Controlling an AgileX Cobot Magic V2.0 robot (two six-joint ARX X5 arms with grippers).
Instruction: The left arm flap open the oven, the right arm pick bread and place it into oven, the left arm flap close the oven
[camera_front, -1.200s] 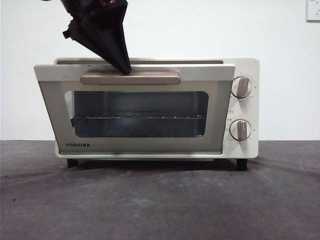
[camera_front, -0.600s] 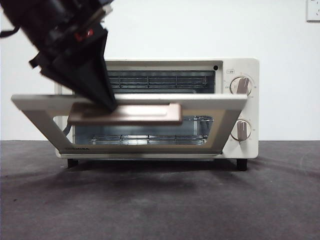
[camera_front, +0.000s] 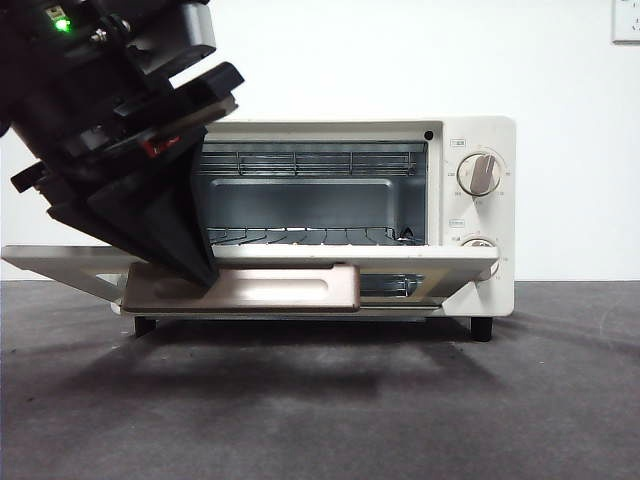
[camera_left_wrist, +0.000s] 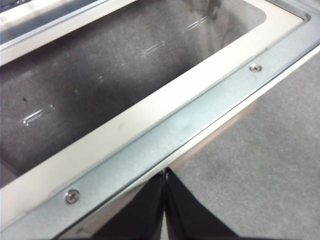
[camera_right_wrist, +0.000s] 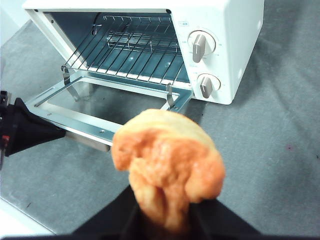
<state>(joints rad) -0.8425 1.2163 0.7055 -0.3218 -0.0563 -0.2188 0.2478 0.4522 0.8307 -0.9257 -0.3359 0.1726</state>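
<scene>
While right gripper (camera_right_wrist: 165, 210) grips bread (camera_right_wrist: 167, 162), oven (camera_right_wrist: 220, 45) beyond

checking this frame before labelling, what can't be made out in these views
- Front view: the left gripper and its arm hide the oven door's left part.
- Right wrist view: the bread is blurred and hides the right gripper's fingertips.
- Knob markings: too small.
- Left wrist view: handle barely visible under the door frame.

1 TOSHIBA toaster oven (camera_front: 470, 140) w/ 1 drop-down door (camera_right_wrist: 65, 115), 1 bar handle (camera_front: 280, 290), 2 knobs, 1 wire rack (camera_right_wrist: 130, 55). 1 bread piece (camera_right_wrist: 167, 167). 2 grippers: left (camera_left_wrist: 164, 175), right (camera_right_wrist: 165, 220).
</scene>
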